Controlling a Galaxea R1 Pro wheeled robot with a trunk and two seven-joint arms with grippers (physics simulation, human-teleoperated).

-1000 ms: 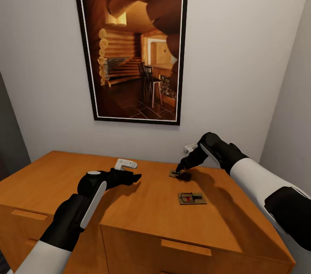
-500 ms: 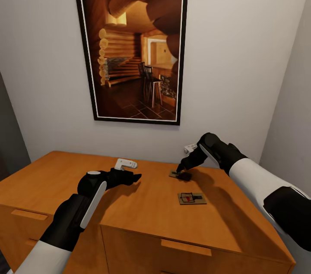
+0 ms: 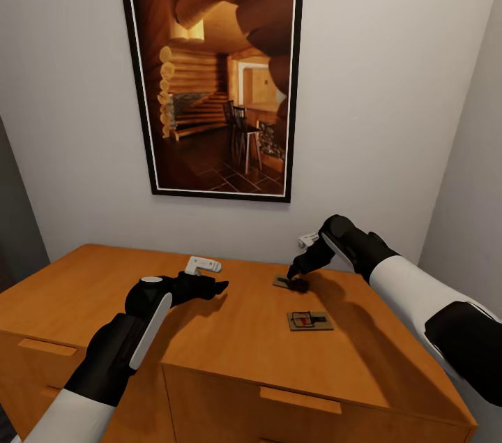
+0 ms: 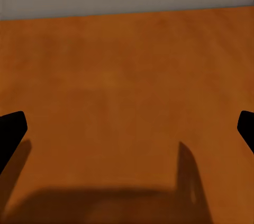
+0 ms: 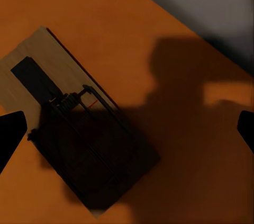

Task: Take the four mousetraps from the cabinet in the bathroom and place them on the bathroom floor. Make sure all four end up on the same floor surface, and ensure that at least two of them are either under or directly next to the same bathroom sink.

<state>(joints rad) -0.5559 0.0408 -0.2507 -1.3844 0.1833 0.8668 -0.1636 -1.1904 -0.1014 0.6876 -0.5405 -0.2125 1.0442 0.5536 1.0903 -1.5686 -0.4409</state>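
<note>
Right gripper (image 3: 298, 282), fingers spread wide, is poised over a mousetrap (image 5: 79, 123) lying flat, long axis 10-to-4 o'clock. Left gripper (image 3: 217, 285) is likewise held apart above the cabinet (image 3: 230, 338).

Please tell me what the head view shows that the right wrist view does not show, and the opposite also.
Head view: the framed picture on the wall, a second mousetrap nearer the cabinet's front edge, and the left hand, open over bare wood. Right wrist view: the close detail of the far mousetrap, its wire bar and dark plate, lying between the widely spread fingertips in shadow. Both show that far mousetrap, the right hand open above it, and the orange-brown cabinet top.
</note>
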